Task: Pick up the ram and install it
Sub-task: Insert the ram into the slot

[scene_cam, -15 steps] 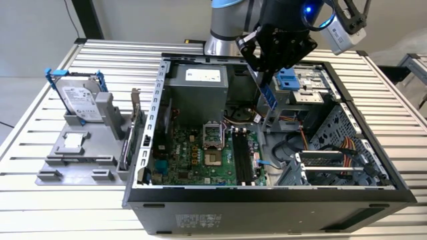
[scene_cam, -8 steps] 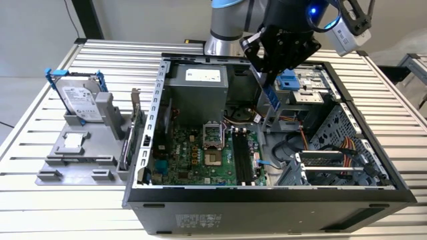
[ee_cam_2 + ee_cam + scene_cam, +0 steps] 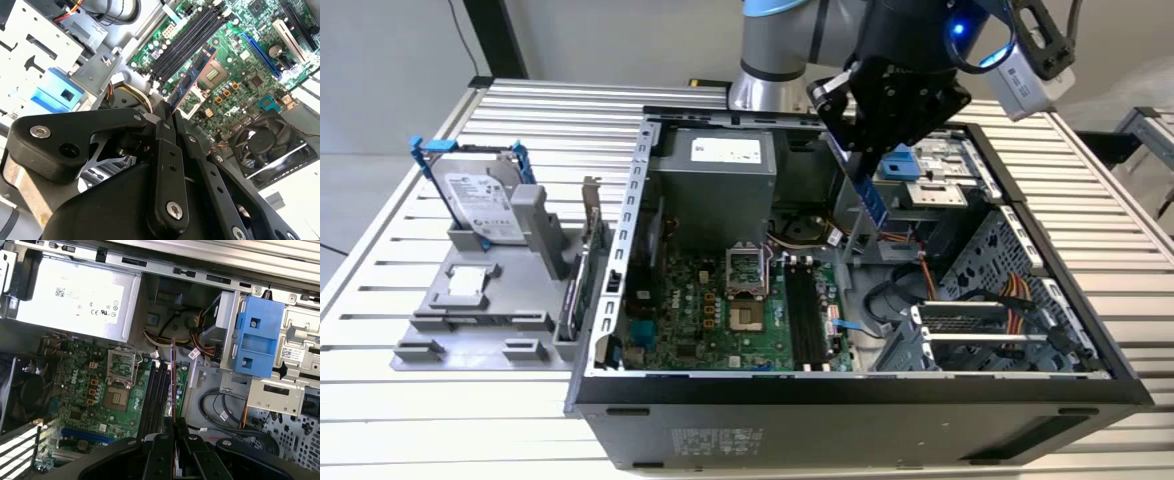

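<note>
My gripper (image 3: 863,150) hangs above the open computer case (image 3: 854,385), shut on the upper end of the ram (image 3: 873,196). The dark-blue strip points down into the case, still in the air above the black memory slots (image 3: 803,315) on the green motherboard (image 3: 700,320). In the second wrist view the ram (image 3: 192,77) sticks out from between the black fingers (image 3: 162,130) toward the slots (image 3: 187,42). The first wrist view has the ram (image 3: 173,375) edge-on, lined up just beside the slots (image 3: 157,390), with my gripper (image 3: 173,424) below it in the picture.
A silver hard drive with blue rails (image 3: 478,195) stands on a grey fixture (image 3: 474,310) at the exterior view's left. Inside the case are the grey power supply (image 3: 718,180), a blue drive bracket (image 3: 257,337), loose cables (image 3: 220,412) and a black fan (image 3: 262,142).
</note>
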Tool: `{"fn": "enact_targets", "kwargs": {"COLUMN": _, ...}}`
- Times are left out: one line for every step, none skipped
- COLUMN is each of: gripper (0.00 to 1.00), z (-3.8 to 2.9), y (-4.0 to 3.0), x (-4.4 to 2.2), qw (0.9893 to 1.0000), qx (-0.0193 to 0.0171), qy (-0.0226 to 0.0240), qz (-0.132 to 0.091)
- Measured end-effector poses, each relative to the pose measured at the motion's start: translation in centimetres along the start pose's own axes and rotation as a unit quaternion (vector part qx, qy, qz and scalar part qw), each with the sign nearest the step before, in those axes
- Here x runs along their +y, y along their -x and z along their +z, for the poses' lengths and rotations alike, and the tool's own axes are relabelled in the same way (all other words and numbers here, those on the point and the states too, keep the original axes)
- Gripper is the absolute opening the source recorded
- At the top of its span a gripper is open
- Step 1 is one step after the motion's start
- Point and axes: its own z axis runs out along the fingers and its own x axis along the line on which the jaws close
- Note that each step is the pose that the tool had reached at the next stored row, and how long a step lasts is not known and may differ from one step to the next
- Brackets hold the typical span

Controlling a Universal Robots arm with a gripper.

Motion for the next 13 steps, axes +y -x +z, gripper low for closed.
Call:
{"fn": "enact_targets", "kwargs": {"gripper": 0.00, "z": 0.01, "y": 0.00, "x": -0.12, "qw": 1.0000, "qx": 0.0000, "qy": 0.0001, "qz": 0.000}}
{"fn": "enact_targets", "kwargs": {"gripper": 0.00, "z": 0.01, "y": 0.01, "x": -0.27, "qw": 1.0000, "qx": 0.0000, "qy": 0.0000, "qz": 0.000}}
{"fn": "enact_targets", "kwargs": {"gripper": 0.00, "z": 0.02, "y": 0.02, "x": -0.40, "qw": 1.0000, "qx": -0.0001, "qy": 0.0000, "qz": 0.001}}
{"fn": "enact_targets", "kwargs": {"gripper": 0.00, "z": 0.02, "y": 0.02, "x": -0.54, "qw": 1.0000, "qx": -0.0001, "qy": 0.0000, "qz": 0.001}}
{"fn": "enact_targets", "kwargs": {"gripper": 0.00, "z": 0.02, "y": 0.02, "x": -0.68, "qw": 1.0000, "qx": -0.0001, "qy": 0.0000, "qz": 0.001}}
{"fn": "enact_targets", "kwargs": {"gripper": 0.00, "z": 0.03, "y": 0.03, "x": -0.81, "qw": 1.0000, "qx": -0.0001, "qy": 0.0001, "qz": 0.002}}
{"fn": "enact_targets", "kwargs": {"gripper": 0.00, "z": 0.03, "y": 0.02, "x": -0.92, "qw": 1.0000, "qx": -0.0001, "qy": 0.0000, "qz": 0.002}}
{"fn": "enact_targets", "kwargs": {"gripper": 0.00, "z": 0.04, "y": 0.02, "x": -1.02, "qw": 1.0000, "qx": -0.0002, "qy": 0.0000, "qz": 0.002}}
{"fn": "enact_targets", "kwargs": {"gripper": 0.00, "z": 0.05, "y": 0.00, "x": -1.12, "qw": 1.0000, "qx": -0.0002, "qy": 0.0001, "qz": 0.003}}
{"fn": "enact_targets", "kwargs": {"gripper": 0.00, "z": 0.05, "y": -0.01, "x": -1.23, "qw": 1.0000, "qx": -0.0002, "qy": 0.0000, "qz": 0.004}}
{"fn": "enact_targets", "kwargs": {"gripper": 0.00, "z": 0.07, "y": -0.03, "x": -1.32, "qw": 1.0000, "qx": -0.0003, "qy": 0.0000, "qz": 0.005}}
{"fn": "enact_targets", "kwargs": {"gripper": 0.00, "z": 0.08, "y": -0.04, "x": -1.40, "qw": 1.0000, "qx": -0.0004, "qy": 0.0000, "qz": 0.006}}
{"fn": "enact_targets", "kwargs": {"gripper": 0.00, "z": 0.09, "y": -0.05, "x": -1.47, "qw": 1.0000, "qx": -0.0005, "qy": 0.0000, "qz": 0.008}}
